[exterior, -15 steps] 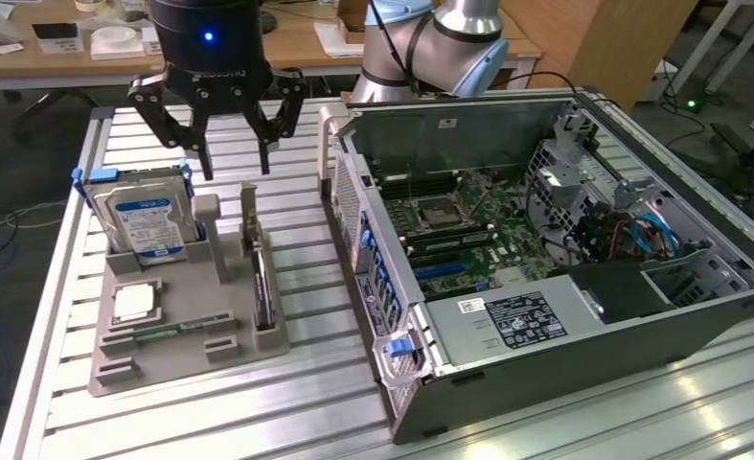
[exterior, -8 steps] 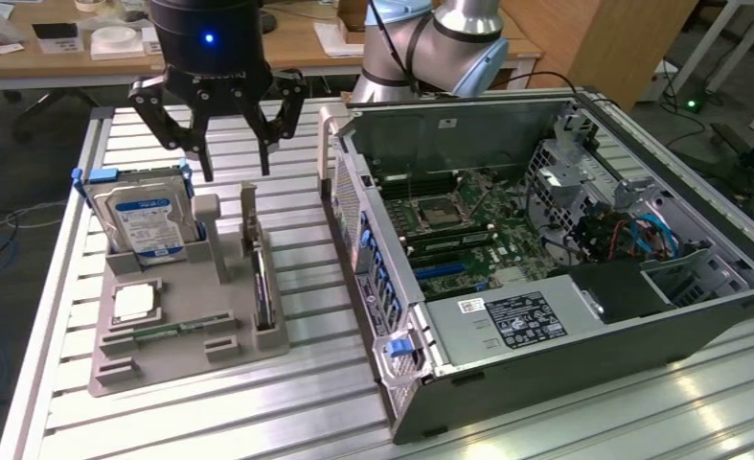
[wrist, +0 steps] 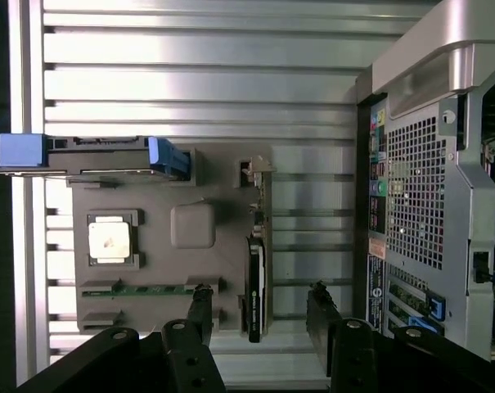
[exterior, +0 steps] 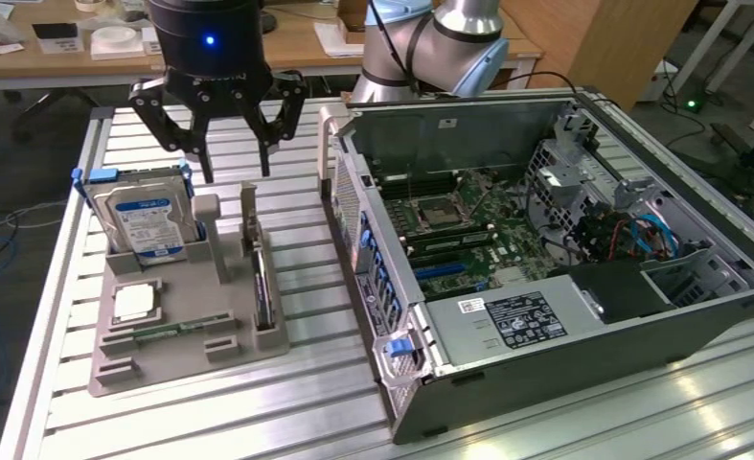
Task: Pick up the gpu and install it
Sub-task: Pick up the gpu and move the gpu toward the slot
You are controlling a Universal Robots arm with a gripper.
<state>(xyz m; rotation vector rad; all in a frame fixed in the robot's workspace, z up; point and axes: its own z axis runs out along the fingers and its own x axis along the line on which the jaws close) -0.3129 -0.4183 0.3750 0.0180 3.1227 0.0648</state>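
Observation:
The gpu (exterior: 262,287) stands on edge in the right-hand slot of a grey holder tray (exterior: 204,287), seen as a thin dark card with a green board. In the wrist view the gpu (wrist: 255,278) runs lengthwise and one end lies between the two black fingers. My gripper (exterior: 234,161) hangs above the far end of the tray, clear of the card. It is open with nothing between its fingers; the same gripper (wrist: 259,299) straddles the card's line from above.
An open computer case (exterior: 683,316) lies on its side at the exterior view's right, motherboard (exterior: 472,230) exposed. The tray also holds a hard drive (exterior: 147,216), a processor chip (exterior: 134,302) and a memory stick (exterior: 172,333). All rests on a slatted aluminium table (exterior: 287,402).

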